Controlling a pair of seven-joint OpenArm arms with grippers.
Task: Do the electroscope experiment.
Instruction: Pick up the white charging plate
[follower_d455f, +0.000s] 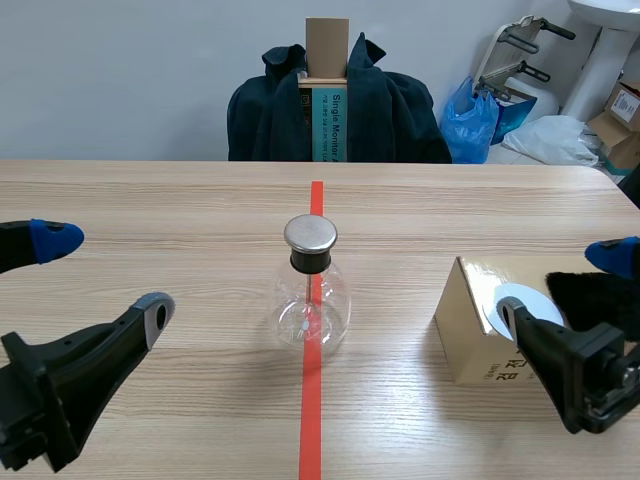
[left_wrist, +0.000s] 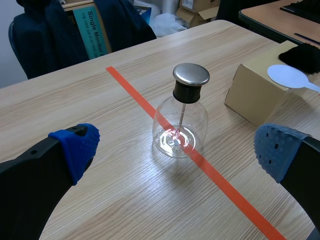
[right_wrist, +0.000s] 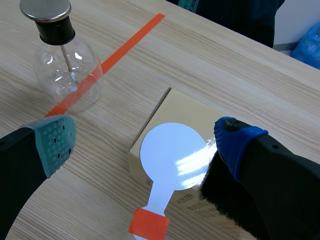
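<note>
The flask (follower_d455f: 311, 300) stands at the centre of the scene view on the red tape (follower_d455f: 312, 420), with a metal cap (follower_d455f: 310, 234) on top. At lower left the left gripper (follower_d455f: 105, 275) is spread wide, well apart from the flask. At lower right the right gripper (follower_d455f: 563, 285) is also spread, near the box (follower_d455f: 462, 335). The wrist views add detail: a thin rod (left_wrist: 182, 117) hangs inside the flask, and a white disc (right_wrist: 170, 157) lies on the box between the right fingers, beside black fur (right_wrist: 225, 200).

Pale grey wall (follower_d455f: 120, 80) behind the wood-grain table (follower_d455f: 150, 200) (dark coat (follower_d455f: 400, 110) beyond it).
</note>
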